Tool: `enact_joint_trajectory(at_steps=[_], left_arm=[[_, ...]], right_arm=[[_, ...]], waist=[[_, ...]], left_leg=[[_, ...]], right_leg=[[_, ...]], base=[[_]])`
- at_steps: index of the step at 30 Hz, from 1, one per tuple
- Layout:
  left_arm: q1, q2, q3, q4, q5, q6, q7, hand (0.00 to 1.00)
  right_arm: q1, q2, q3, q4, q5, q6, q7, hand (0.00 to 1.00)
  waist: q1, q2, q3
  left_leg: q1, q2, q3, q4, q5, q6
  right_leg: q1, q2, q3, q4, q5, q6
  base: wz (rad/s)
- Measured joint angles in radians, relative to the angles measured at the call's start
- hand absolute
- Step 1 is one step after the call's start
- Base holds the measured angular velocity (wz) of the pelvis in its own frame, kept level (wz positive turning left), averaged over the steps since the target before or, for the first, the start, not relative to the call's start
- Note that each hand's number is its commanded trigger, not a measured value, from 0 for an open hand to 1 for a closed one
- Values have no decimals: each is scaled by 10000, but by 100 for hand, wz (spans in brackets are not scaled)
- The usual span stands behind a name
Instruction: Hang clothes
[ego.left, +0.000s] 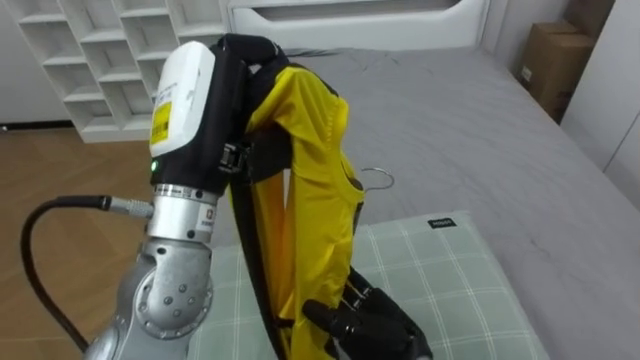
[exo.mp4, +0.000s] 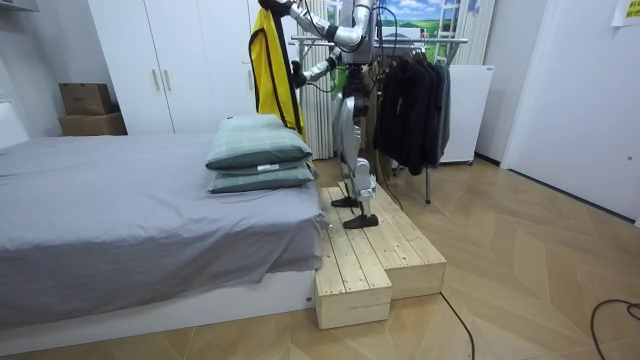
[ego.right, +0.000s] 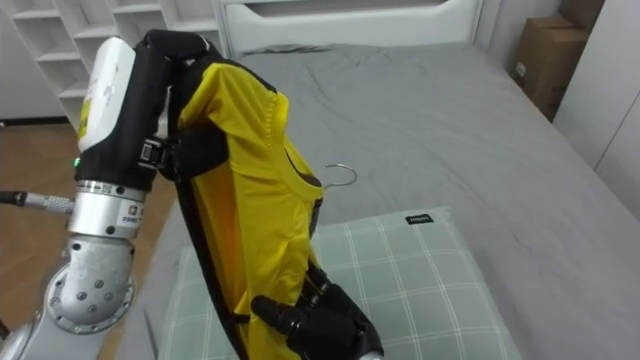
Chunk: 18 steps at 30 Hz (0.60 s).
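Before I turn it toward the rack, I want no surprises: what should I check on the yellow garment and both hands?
1. Left hand gripping yellow garment, held high: ok.
2. Hanger hook out at the neckline: ok.
3. Right hand hold on the lower cloth: cannot tell.
4. Hem clear of pillow: cannot tell.
5. Stance on wooden platform: ok.
6. Free space on clothes rack: cannot tell.

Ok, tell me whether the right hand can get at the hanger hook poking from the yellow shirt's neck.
Probably yes. The hanger hook sticks out bare beside the yellow shirt, and the right hand sits low below it on that same side, nothing between.
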<state>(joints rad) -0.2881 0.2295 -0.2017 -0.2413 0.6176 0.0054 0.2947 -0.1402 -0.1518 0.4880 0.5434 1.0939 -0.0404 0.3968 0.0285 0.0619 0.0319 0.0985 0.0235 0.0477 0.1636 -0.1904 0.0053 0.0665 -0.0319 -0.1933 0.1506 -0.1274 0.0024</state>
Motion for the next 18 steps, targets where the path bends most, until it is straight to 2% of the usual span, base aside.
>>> enact_joint_trajectory(at_steps=[1,2,3,4,6,7,12,15,18], left_arm=[[1,-10,-4,6,145,6,-3,100],[0,-30,-4,11,145,12,-4,100],[0,-58,-4,12,129,24,-9,100],[0,-58,-7,12,32,24,-19,100],[0,-70,-40,11,34,22,-22,100],[0,-85,-57,11,38,20,-23,100],[0,-191,-180,7,51,26,-15,100],[0,-242,-359,5,36,32,-7,100],[1,-315,-390,5,35,45,-8,100]], right_arm=[[-16,-12,-12,1,-310,11,72,9],[-35,-21,-23,0,-530,27,104,10],[-118,-52,-41,6,-943,110,146,18],[-242,-159,-54,23,-1347,171,191,42],[-420,-257,-92,25,-1904,192,212,73],[-547,-330,-107,34,-2282,197,211,100],[-795,-470,-129,37,-2894,272,211,100],[-811,-426,-249,45,-2893,445,211,100],[-811,-412,-390,47,-2893,548,210,100]], waist=[[-6,0,-1],[-16,0,-1],[-39,-6,-4],[-50,-7,-5],[-55,-24,-15],[-52,-56,-33],[-40,-208,-126],[0,-283,-156],[8,-334,-153]], left_leg=[[4,2,1,6,0,0],[5,3,3,5,0,0],[2,4,10,5,0,0],[0,3,12,3,0,0],[-4,1,21,3,0,0],[-3,2,22,4,0,0],[136,10,29,1,1,0],[286,9,70,-30,1,0],[317,9,93,-43,1,0]], right_leg=[[2,0,-2,5,1,-1],[3,-1,-8,11,1,-1],[2,-1,-10,20,1,-1],[2,-2,-8,22,1,-1],[1,-7,-6,25,1,-2],[-2,-6,-7,26,1,-1],[98,2,10,34,4,-6],[212,-1,32,21,4,-6],[222,-1,50,29,21,-19]], base=[[0],[0],[0],[0],[0],[0],[0],[-2],[-2]])
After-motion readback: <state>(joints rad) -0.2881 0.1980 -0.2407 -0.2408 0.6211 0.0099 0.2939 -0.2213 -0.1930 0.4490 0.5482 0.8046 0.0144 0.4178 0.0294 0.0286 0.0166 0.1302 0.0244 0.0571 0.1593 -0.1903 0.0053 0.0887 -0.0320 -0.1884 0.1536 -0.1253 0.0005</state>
